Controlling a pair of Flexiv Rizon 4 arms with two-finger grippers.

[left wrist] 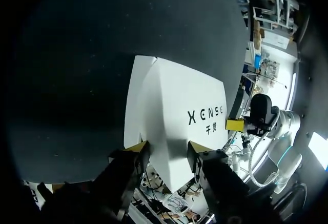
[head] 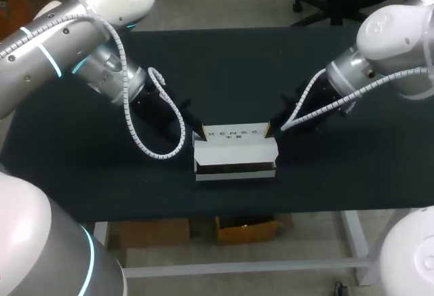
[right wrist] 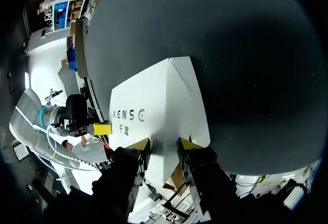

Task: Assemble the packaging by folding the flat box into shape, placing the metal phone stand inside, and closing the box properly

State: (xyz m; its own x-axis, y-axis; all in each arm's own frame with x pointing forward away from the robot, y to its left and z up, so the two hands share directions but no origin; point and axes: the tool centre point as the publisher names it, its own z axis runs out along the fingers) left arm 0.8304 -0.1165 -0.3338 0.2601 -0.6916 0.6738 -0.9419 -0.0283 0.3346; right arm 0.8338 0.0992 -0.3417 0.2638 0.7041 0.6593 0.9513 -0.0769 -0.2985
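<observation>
The white box stands in the middle of the black table, its printed lid flap folded forward over the top, not yet closed. My left gripper is at the flap's left end, my right gripper at its right end. From the left wrist, the box fills the gap between my left gripper's fingers, touching both. My right gripper pinches the opposite end of the box the same way. Each wrist view shows the other arm's yellow tip beyond the box. No phone stand shows.
Bare black tabletop lies all around the box. The table's front edge runs a short way in front of the box. The left arm's white cable loop hangs close to the box's left side.
</observation>
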